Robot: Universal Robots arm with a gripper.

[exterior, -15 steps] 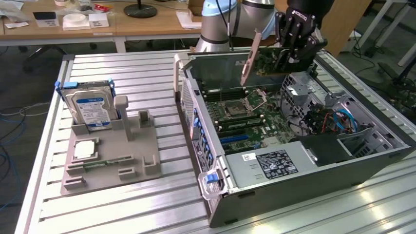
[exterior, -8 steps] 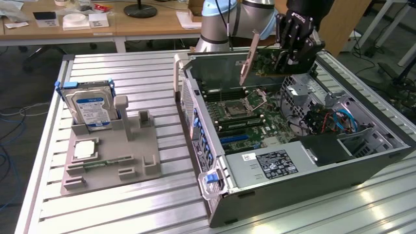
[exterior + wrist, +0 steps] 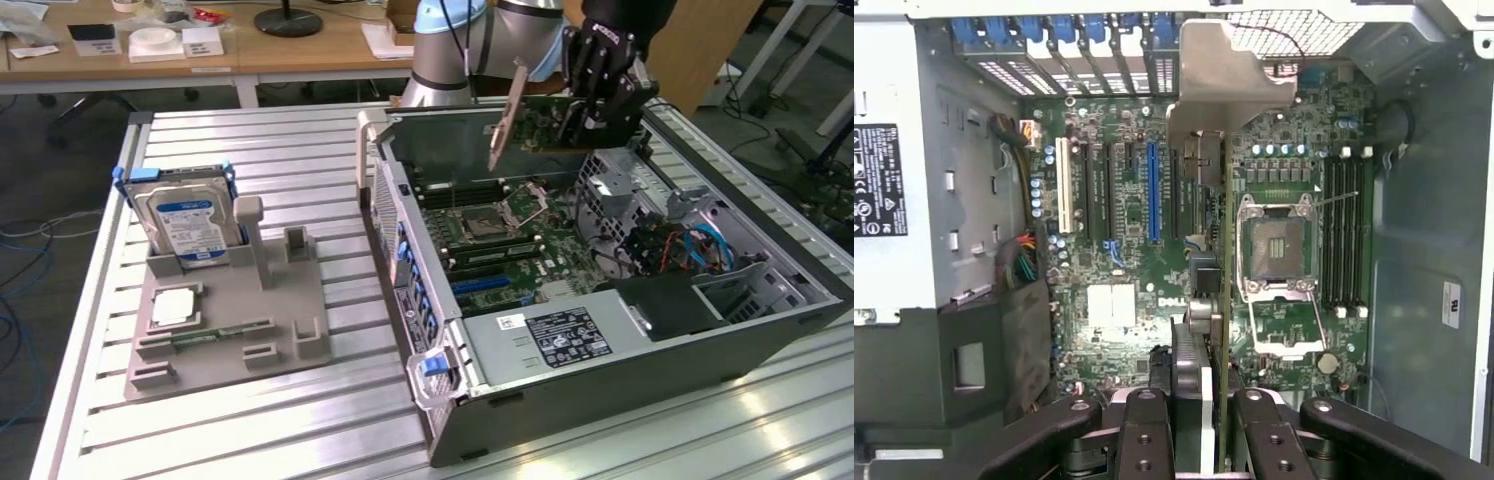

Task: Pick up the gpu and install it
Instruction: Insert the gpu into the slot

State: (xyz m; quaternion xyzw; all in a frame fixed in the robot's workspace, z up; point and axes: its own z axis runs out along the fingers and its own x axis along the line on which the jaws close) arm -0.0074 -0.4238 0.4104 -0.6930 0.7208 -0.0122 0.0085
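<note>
The word DELL was printed in white on the green motherboard; the power supply sticker was too small to read.

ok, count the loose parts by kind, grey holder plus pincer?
Boxy silver hard drive, blue-white label: 1
Small square silver chip: 1
Narrow green memory stick: 1
Thin dark gpu card, grey metal edge, gripped in the black pincer: 1
Total: 4

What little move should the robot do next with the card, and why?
Probably slide the gpu sideways toward the long blue slot: the gripper holds it upright above the motherboard, and its edge hangs beside that slot, not over it.
</note>
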